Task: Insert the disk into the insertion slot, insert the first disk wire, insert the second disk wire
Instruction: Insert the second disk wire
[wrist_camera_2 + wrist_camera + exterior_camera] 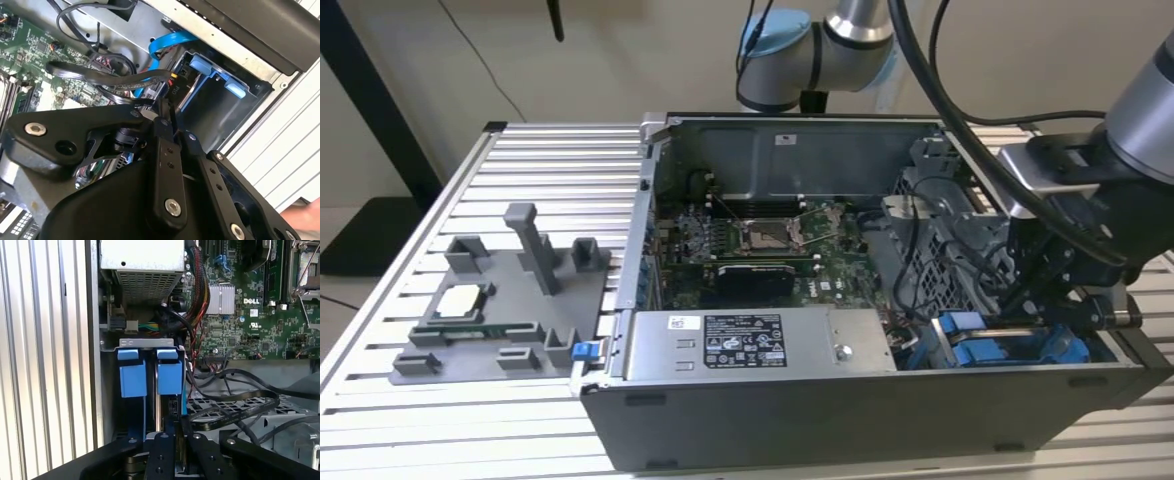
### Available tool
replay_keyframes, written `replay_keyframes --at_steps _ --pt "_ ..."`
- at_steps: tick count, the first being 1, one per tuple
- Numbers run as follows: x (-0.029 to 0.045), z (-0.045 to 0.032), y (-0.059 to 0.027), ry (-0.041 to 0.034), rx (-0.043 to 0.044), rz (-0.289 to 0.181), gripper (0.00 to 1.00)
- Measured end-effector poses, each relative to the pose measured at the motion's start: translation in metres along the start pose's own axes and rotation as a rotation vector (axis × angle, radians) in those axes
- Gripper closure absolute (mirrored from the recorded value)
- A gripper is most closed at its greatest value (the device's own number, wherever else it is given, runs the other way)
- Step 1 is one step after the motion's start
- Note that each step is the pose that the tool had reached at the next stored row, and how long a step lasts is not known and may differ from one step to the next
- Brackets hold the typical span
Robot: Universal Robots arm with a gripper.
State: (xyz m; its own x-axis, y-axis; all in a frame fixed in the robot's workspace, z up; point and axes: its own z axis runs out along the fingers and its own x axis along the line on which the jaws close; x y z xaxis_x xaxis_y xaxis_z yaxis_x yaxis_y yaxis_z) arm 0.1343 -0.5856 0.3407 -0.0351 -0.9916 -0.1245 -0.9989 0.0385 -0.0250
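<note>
Reaching down, gripper [1041, 310] inside insertion slot [958, 350].

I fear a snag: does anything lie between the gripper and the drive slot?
Nothing visible does. The gripper is right at the slot; black cables loop close beside it, not across the opening.

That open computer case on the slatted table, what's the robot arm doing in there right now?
The arm has its gripper down in the corner of the open grey computer case at the exterior view's right, at the insertion slot with its blue plastic fittings. The fingers are close together over the slot, among the black cables that trail across from the motherboard. Whether they pinch a wire I can't tell. The grey power-supply box sits beside the slot along the case's near edge.
</note>
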Motion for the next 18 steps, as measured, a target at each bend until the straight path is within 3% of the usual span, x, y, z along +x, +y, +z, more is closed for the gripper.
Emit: replay_keyframes --at_steps 3,18 --pt "-0.0003 -0.0031 0.0001 0.0019 -0.0045 0.001 1.0" --pt "-0.0015 -0.0013 -0.0019 0.002 -0.0045 0.001 1.0"
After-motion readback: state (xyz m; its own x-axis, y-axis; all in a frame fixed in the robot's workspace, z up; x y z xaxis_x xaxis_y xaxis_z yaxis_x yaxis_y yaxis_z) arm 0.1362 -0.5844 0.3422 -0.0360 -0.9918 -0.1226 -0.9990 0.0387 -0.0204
